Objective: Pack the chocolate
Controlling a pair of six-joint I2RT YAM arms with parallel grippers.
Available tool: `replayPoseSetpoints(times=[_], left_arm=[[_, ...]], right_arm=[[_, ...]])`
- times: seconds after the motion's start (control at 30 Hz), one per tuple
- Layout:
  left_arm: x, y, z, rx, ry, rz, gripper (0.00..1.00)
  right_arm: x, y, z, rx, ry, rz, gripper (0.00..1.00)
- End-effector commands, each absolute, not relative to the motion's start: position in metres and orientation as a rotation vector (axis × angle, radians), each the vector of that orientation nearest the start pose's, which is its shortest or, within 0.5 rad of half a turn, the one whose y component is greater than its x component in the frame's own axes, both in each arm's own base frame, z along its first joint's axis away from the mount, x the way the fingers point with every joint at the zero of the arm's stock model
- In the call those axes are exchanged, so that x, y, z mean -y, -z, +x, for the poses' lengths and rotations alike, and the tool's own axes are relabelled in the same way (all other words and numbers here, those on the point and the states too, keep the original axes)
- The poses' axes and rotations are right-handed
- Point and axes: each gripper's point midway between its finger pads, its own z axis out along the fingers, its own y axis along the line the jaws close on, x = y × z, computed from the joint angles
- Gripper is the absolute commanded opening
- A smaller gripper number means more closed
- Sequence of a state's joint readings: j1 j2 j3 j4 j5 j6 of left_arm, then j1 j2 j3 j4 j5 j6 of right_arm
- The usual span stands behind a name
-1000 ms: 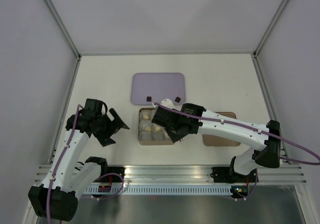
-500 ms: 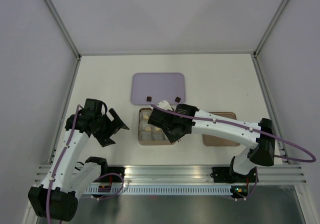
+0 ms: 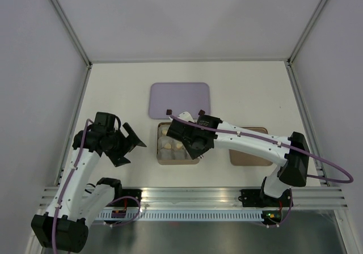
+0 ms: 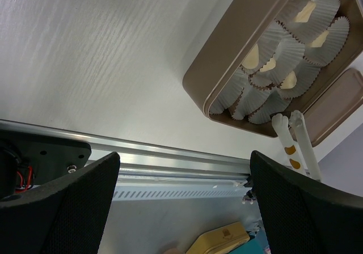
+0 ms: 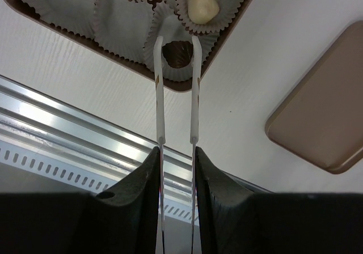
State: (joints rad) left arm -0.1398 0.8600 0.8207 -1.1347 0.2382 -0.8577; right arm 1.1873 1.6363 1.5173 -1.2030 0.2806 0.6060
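The right gripper [image 5: 176, 150] squeezes the tongs [image 5: 160, 95] narrow to lower a dark chocolate [image 5: 178, 54] into the paper cup [image 5: 182, 73] at the box's [image 3: 161, 162] five o'clock corner, while the left gripper [image 3: 134, 151], jaws wide and empty, sits clear at nine o'clock.

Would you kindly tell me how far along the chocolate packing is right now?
Done: several cream pieces sit in paper cups inside the box. In hand: the right gripper clamps tongs holding a dark square at a corner cup. Left: two dark squares wait on the lavender tray, and the box's lid lies aside. The left gripper hangs open beside the box.
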Motion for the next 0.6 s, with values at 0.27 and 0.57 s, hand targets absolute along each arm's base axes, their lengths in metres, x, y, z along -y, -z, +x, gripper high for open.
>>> replayPoseSetpoints(times=[0.27,0.57], left_arm=[[0.0974,-0.1481,0.1406,-2.694,0.614,-0.923,1.00],[0.0969,-0.1484,0.1396,-2.690,0.612,-0.929,1.00]], right_arm=[[-0.2829,-0.1570,0.1383,-2.712,-0.049,-0.780,0.09],[-0.2847,-0.1524,0.1401,-2.715,-0.027,-0.798,0.09]])
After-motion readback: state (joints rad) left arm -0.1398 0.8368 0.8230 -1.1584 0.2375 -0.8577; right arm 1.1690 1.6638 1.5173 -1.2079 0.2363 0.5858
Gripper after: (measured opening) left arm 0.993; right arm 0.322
